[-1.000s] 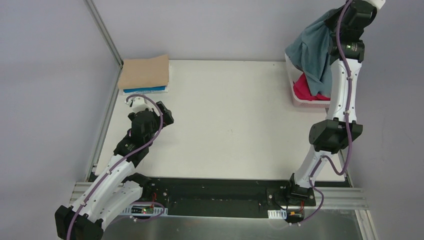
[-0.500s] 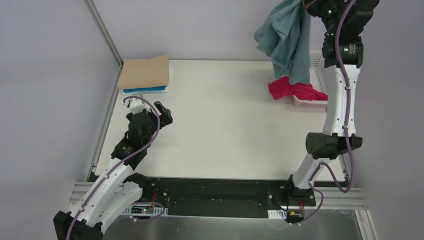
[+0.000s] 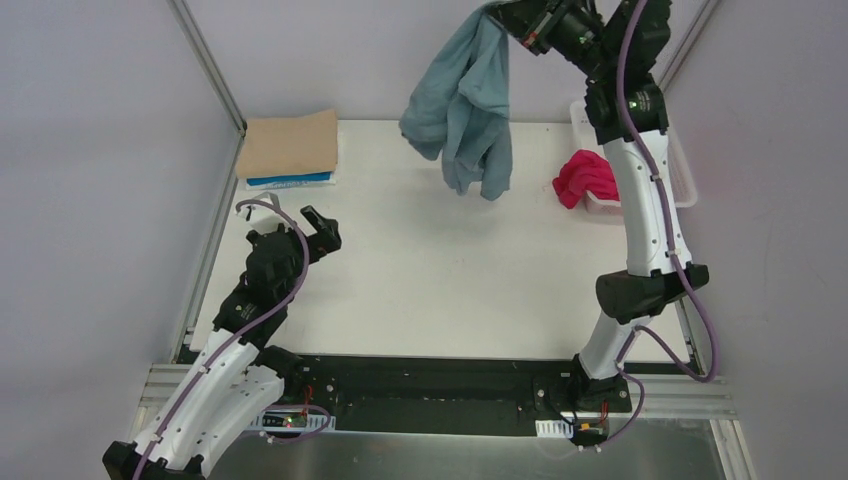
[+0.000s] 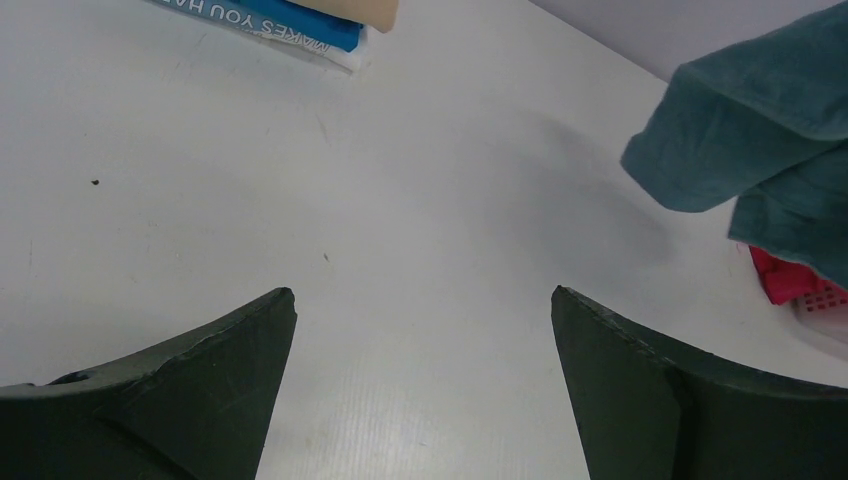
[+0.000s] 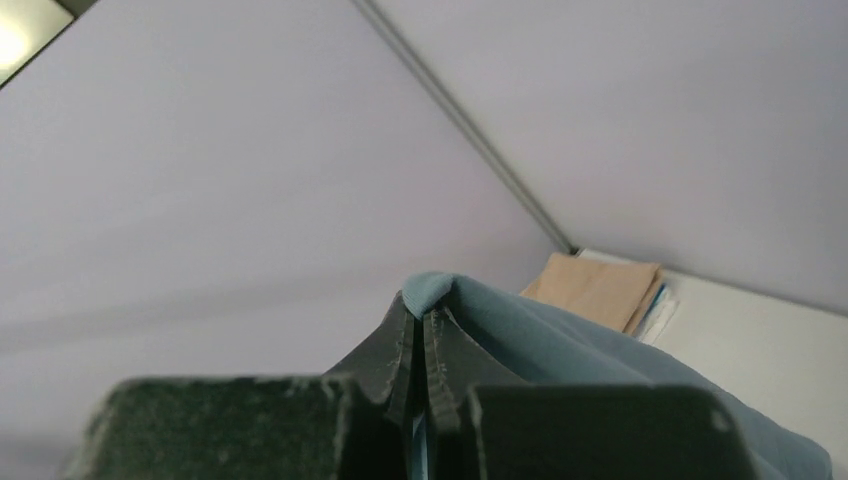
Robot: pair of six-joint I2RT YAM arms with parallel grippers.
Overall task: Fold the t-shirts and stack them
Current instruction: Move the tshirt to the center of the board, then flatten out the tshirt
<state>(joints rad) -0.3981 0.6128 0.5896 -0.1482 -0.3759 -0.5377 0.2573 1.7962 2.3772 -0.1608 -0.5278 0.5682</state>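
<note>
Arms contrast: right one raised high, right claw [image 5: 420, 325] clamped on hanging teal t-shirt [image 3: 465, 100]; left claw [image 4: 422, 294] low, spread apart.

place: robot lab cell | signs: white table [image 3: 450, 280]; aluminium frame rails [image 3: 210, 68]; plain grey walls [image 3: 100, 150]

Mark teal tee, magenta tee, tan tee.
teal tee [image 3: 465, 110], top external view, middle of the hanging cloth
magenta tee [image 3: 585, 178], top external view, middle of the bunched heap
tan tee [image 3: 290, 145], top external view, centre of folded top face
</note>
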